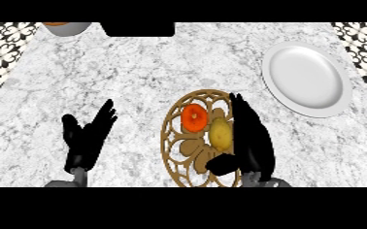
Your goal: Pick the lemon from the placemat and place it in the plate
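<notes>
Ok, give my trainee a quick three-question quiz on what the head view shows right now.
1. True or false: the lemon already lies in the plate.
2. What lies beside the lemon on the placemat? A) a red-orange tomato-like fruit B) a banana C) a cup
3. Which hand is next to the lemon?

Key:
1. False; it is on the placemat.
2. A, the red-orange fruit.
3. The right hand, fingers straight along the lemon; the left hand rests open at the lower left.
</notes>
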Action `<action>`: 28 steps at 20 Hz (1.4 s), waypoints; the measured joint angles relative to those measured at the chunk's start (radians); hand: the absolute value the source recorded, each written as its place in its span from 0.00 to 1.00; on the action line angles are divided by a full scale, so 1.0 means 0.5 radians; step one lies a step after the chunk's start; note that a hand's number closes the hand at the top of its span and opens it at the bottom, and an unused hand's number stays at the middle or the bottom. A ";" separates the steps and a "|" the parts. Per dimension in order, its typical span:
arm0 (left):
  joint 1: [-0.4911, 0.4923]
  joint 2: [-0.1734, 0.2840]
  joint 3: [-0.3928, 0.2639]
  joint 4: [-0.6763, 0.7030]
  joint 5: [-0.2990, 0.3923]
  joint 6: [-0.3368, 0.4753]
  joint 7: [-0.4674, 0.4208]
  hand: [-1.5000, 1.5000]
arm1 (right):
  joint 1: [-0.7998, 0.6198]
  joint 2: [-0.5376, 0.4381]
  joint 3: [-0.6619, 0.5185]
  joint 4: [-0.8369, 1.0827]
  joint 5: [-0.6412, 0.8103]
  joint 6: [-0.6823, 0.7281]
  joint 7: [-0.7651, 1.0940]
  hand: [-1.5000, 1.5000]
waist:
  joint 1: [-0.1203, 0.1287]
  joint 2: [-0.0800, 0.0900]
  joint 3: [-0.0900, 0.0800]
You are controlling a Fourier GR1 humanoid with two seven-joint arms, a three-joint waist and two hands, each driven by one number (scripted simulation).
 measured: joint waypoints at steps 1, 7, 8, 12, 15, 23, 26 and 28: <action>0.010 0.012 0.011 -0.035 0.000 -0.003 0.024 0.50 | -0.005 -0.011 -0.023 0.017 0.004 0.015 -0.005 0.00 | 0.001 0.000 0.000; 0.051 -0.036 0.018 -0.070 -0.058 -0.019 0.024 0.50 | -0.058 0.004 -0.065 0.129 0.065 0.037 0.017 0.00 | 0.001 0.000 0.000; 0.042 -0.041 0.023 -0.090 -0.055 -0.020 0.053 0.50 | -0.041 0.000 -0.075 0.169 0.067 0.018 -0.020 0.00 | 0.001 0.000 0.000; 0.028 -0.061 0.054 -0.062 -0.076 -0.054 0.042 0.50 | -0.127 0.012 -0.068 0.337 0.016 -0.041 -0.030 0.00 | 0.002 0.001 0.000; 0.007 -0.090 0.065 -0.034 -0.099 -0.054 0.042 0.50 | -0.111 0.016 -0.032 0.455 0.003 -0.119 -0.071 0.00 | 0.002 0.001 0.000; 0.035 -0.087 0.110 0.001 -0.116 -0.117 -0.007 0.50 | -0.190 -0.026 -0.076 0.653 0.027 -0.033 -0.274 1.00 | 0.003 -0.006 -0.002; 0.018 -0.127 0.108 0.034 -0.147 -0.104 -0.029 0.50 | -0.189 -0.035 -0.100 0.671 0.079 -0.034 -0.333 1.00 | 0.002 -0.009 -0.003; 0.033 -0.132 0.123 0.043 -0.148 -0.122 -0.046 0.50 | -0.181 -0.033 -0.113 0.666 0.127 -0.039 -0.360 1.00 | 0.001 -0.008 -0.002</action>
